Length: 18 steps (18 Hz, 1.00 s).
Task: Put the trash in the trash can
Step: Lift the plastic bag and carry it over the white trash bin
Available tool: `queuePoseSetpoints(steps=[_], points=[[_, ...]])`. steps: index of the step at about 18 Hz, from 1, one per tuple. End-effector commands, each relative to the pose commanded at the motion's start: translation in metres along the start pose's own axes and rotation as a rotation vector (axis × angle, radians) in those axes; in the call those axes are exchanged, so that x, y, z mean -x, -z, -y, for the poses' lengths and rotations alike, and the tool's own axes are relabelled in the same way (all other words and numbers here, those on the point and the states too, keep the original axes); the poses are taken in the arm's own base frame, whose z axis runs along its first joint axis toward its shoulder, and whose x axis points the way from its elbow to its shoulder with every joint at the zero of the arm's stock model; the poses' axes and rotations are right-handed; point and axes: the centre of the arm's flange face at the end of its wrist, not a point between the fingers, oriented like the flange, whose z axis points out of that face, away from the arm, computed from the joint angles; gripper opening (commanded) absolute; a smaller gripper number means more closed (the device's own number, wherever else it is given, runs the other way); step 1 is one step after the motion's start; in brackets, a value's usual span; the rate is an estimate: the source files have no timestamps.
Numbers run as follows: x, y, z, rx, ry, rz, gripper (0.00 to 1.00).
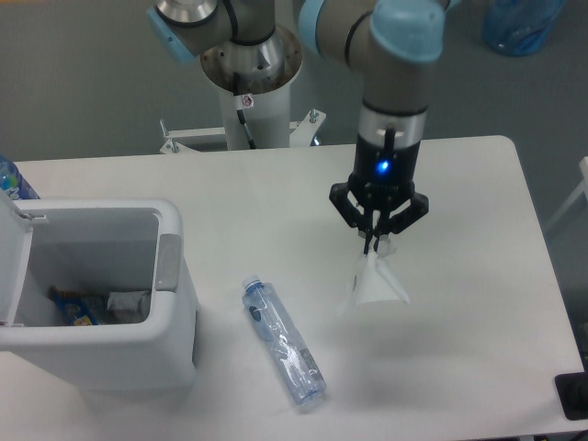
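My gripper (376, 246) hangs above the table's middle right, shut on the top of a translucent-white plastic wrapper (375, 285) that dangles below it, lifted off the table. A crushed clear bluish plastic bottle (283, 342) lies on the table to the lower left of the gripper, angled toward the front edge. The white trash can (170, 317) stands at the left with its lid open; some wrappers lie inside it.
A blue water jug (522, 23) sits on the floor at the top right. Part of a blue bottle (13, 180) shows at the left edge behind the bin. The arm's base column (250, 73) rises behind the table.
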Motion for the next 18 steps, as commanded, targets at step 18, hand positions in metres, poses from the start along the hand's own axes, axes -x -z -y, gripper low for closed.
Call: queuePoseSetpoints(steps=[18], points=[[-0.168, 0.05, 0.048, -0.131, 0.167, -0.28, 0.03]])
